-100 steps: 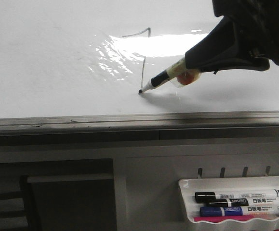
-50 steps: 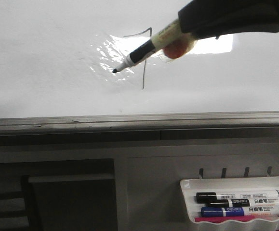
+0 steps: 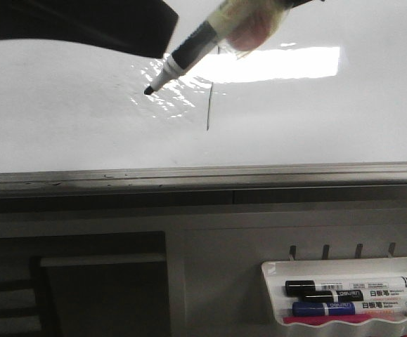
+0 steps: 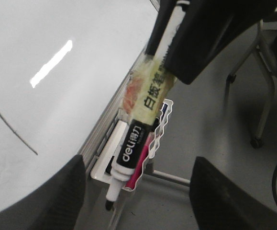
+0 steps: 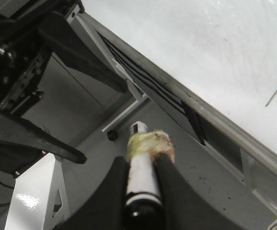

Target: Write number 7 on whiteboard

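The whiteboard (image 3: pixel 62 126) fills the upper front view, with a bright reflection. The number 7 shows as a thin dark downstroke (image 3: pixel 209 105); its top stroke is mostly hidden behind the marker. My right gripper (image 5: pixel 142 160) is shut on a black-and-white marker (image 3: pixel 189 49) wrapped in yellowish tape. The marker tip (image 3: pixel 147 90) points down-left, left of the downstroke. My left gripper (image 4: pixel 138 201) is open and empty; it appears as a dark shape (image 3: pixel 84 24) at the top left of the front view. The left wrist view shows the marker (image 4: pixel 143 115) between us.
The board's grey metal rim (image 3: pixel 189 175) runs across the front view. A white marker tray (image 3: pixel 273 270) at the lower right holds black, blue and pink markers. A chair leg (image 4: pixel 265 96) and a white stand (image 5: pixel 33 196) are on the floor.
My right gripper has carried the marker up and left, away from the foot of the downstroke. My left gripper has come into the front view at the top left.
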{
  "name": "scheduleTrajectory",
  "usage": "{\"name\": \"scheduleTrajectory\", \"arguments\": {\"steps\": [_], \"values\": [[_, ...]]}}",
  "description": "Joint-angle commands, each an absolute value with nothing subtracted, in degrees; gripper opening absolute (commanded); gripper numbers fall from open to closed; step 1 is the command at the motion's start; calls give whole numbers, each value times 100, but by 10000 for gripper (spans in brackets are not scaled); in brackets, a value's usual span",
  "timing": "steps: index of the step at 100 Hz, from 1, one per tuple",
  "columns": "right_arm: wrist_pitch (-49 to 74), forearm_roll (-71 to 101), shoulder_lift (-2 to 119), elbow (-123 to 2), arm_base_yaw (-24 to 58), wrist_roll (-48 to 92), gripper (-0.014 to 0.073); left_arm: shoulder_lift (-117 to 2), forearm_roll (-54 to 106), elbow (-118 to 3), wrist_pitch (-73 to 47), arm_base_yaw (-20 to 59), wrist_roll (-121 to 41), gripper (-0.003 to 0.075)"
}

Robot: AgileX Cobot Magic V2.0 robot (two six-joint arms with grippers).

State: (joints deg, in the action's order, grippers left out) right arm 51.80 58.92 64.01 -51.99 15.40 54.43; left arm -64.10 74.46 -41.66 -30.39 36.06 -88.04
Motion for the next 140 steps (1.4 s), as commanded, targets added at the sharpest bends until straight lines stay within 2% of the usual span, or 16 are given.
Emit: {"name": "scheduleTrajectory", "arguments": {"steps": [1, 20, 53, 63, 82, 84, 91, 95, 110, 115, 120, 140], "values": [[5301, 6094, 6339, -5443, 1514, 5427, -61, -6455, 7653, -4406, -2839, 3848, -8992, 391], [5417, 6094, 6339, -5443, 1514, 5427, -61, -6738, 7653, -4538, -2480, 4110, -9153, 368], [5456, 6094, 6339, -5443, 1514, 5427, -62, -7080, 7641, -4755, -2351, 4121, -9175, 350], [5456, 6094, 6339, -5443, 1514, 5437, -62, -7104, 7641, -4755, -2339, 4121, -9175, 259], [5446, 6094, 6339, -5443, 1514, 5437, -62, -7104, 7641, -4755, -2339, 4121, -9175, -21], [5446, 6094, 6339, -5443, 1514, 5437, -60, -7104, 7641, -4755, -2339, 4121, -9175, -18], [5457, 6094, 6339, -5443, 1514, 5478, -18, -7104, 7641, -4755, -2339, 4121, -9175, -20], [5457, 6094, 6339, -5443, 1514, 5489, 39, -7104, 7641, -4755, -2339, 4121, -9175, -20], [5410, 6094, 6339, -5443, 1514, 5489, 382, -7104, 7641, -4755, -2339, 4121, -9175, -20], [5389, 6094, 6339, -5443, 1514, 5489, 454, -7094, 7641, -4755, -2285, 4121, -9165, -20], [5378, 6094, 6327, -5469, 1489, 5489, 484, -7069, 7641, -4755, -2223, 4121, -9100, -20], [5313, 5814, 5909, -5557, 901, 5489, 479, -6796, 7804, -4644, -1408, 4109, -8591, -20]]}}
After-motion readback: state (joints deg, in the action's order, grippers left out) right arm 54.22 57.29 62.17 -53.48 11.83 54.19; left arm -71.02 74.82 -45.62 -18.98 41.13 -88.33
